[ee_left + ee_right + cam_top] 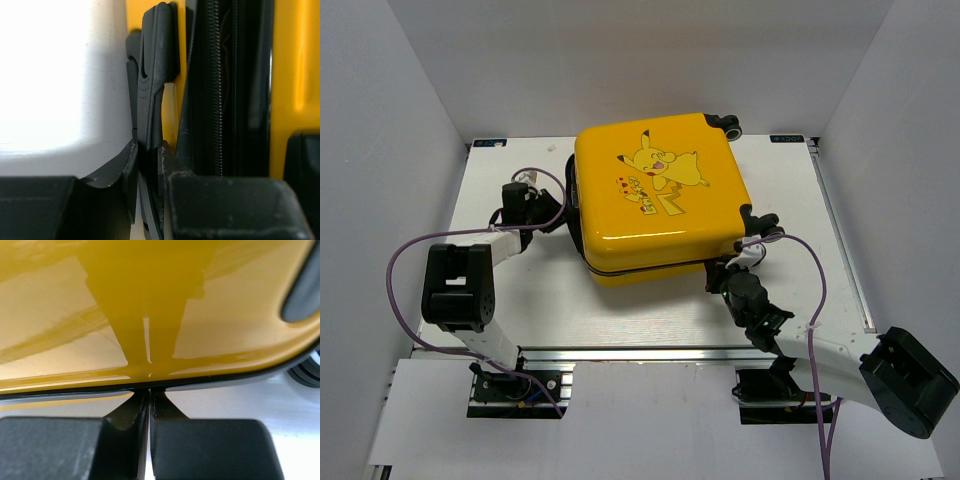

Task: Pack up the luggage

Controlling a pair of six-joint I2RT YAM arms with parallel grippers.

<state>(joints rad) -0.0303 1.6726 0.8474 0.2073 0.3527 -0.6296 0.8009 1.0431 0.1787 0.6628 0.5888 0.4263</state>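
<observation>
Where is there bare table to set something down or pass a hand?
Bare table in front of the luggage, between the left arm and right arm; another strip between luggage and right rail. Crowded: left end effector grips the luggage's left side; right end effector, shut, sits at its near right corner.

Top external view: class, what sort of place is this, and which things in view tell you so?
Probably a robot test cell in a lab, not a home: plain white walls box in a white table, and two robot arms are bolted by an aluminium rail at its near edge.
</observation>
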